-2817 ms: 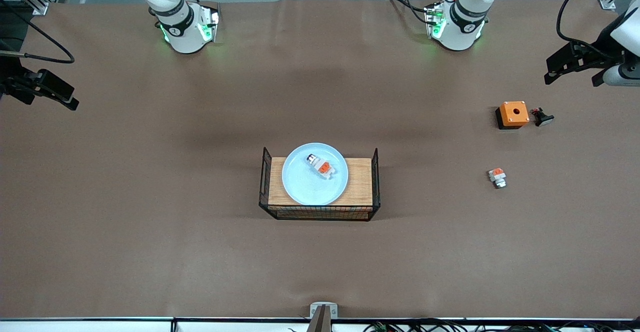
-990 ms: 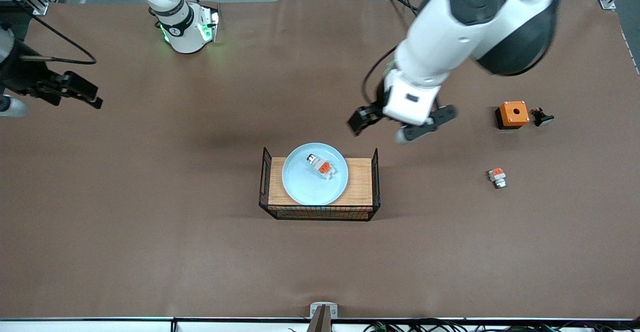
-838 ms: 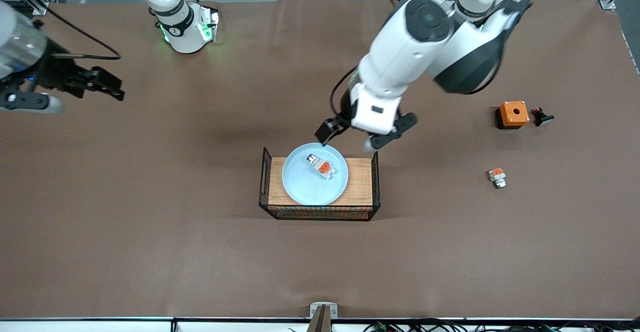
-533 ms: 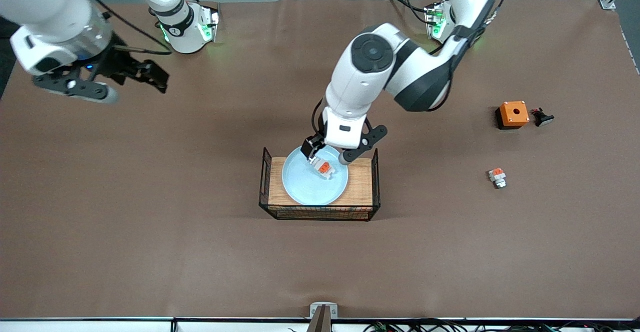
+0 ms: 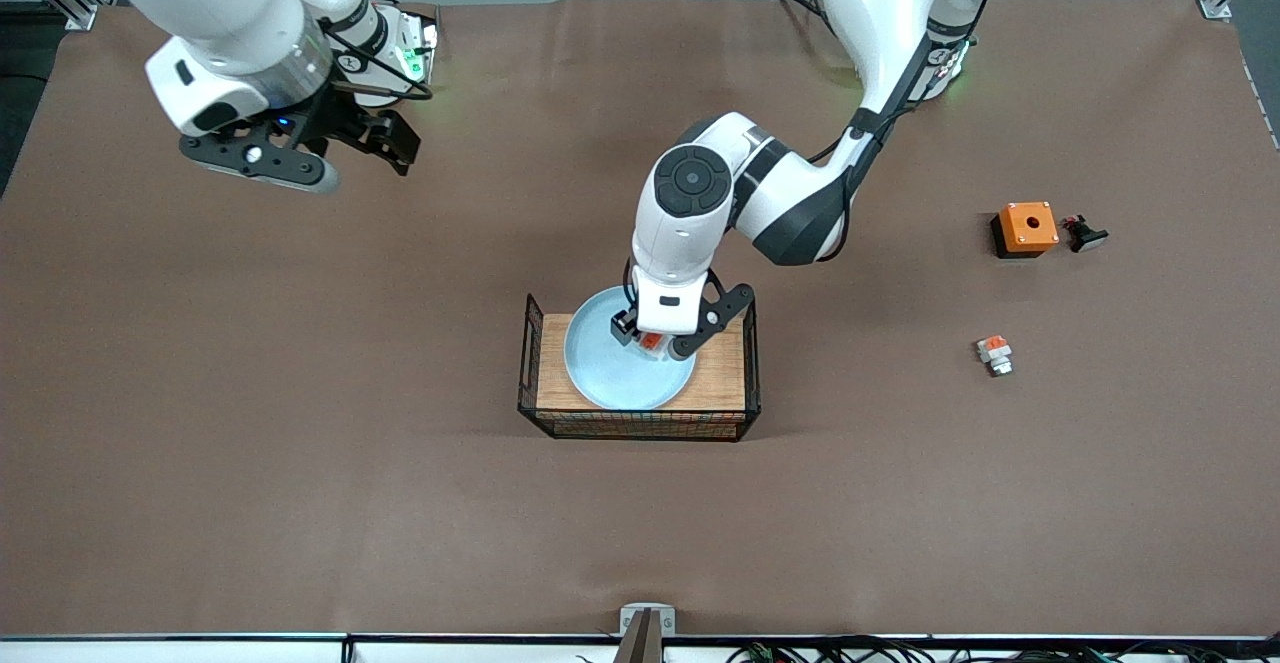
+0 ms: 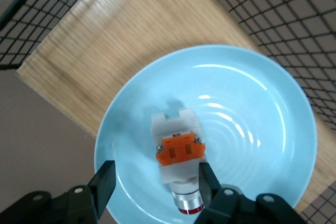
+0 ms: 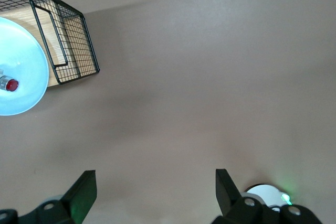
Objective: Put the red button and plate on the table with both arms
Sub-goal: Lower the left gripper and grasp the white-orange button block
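Note:
The pale-blue plate [image 5: 612, 375] lies on a wooden board in a black wire rack at mid-table. The red button [image 5: 651, 341] lies on the plate. In the left wrist view the button [image 6: 178, 153] has its silvery end toward the gripper, on the plate [image 6: 252, 129]. My left gripper [image 5: 645, 337] is low over the plate and open. It [image 6: 156, 179] straddles the button, with one finger close beside it and the other apart. My right gripper [image 5: 392, 146] is open and empty over bare table [image 5: 300, 343] near the right arm's base, and it [image 7: 155, 190] shows the same in the right wrist view.
The wire rack [image 5: 750, 363] has raised ends on both sides of the board [image 5: 718, 368]. An orange box with a hole [image 5: 1027, 227], a small black piece [image 5: 1085, 234] and a shorter orange-and-white piece [image 5: 994, 353] lie toward the left arm's end.
The left arm swung in from its end of the table and came down over the plate, around the button. The right arm moved in from the table's edge toward its base.

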Controlling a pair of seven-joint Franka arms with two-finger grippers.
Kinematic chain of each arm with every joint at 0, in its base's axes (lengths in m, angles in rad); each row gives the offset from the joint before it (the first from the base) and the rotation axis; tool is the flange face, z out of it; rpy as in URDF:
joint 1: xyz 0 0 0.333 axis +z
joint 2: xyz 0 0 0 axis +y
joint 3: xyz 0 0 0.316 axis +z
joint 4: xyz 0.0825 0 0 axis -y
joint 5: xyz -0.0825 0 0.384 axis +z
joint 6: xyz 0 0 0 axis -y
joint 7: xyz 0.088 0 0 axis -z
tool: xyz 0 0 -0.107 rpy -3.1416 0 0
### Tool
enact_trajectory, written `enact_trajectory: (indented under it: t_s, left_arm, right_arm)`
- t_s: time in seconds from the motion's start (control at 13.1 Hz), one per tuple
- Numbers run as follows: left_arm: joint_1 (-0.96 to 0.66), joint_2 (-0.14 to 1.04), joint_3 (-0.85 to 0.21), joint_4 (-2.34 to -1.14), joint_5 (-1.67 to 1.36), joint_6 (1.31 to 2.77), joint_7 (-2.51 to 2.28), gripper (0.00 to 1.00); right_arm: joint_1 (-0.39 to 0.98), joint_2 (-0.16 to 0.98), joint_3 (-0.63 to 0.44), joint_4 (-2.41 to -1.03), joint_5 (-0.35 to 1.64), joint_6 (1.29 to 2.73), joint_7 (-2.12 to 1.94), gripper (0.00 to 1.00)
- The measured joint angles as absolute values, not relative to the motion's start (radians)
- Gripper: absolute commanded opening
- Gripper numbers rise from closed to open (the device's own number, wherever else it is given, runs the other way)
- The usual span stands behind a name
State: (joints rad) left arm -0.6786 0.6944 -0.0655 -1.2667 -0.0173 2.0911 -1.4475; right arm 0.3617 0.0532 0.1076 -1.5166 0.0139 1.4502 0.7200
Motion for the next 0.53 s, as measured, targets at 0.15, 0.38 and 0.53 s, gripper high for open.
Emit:
enact_trajectory:
  t_s: [0.15,0.38,0.53]
  left_arm:
    - [-0.679,0.697,-0.062,-1.264,-0.017,2.117,-1.448,0.73]
    - [-0.685,0.701,-0.062,-1.264,-0.017,2.137,-1.448,0.74]
    - [-0.684,0.701,-0.062,-1.261,-0.017,2.151,-1.458,0.74]
  right_arm:
    - [0.404,0.076,0.108,-1.517,0.014,1.476,0.812,1.0]
    - [0.467,0.103,0.108,-1.517,0.014,1.525,0.919,1.0]
    - [0.481,0.112,0.108,-1.517,0.013,1.544,0.935,1.0]
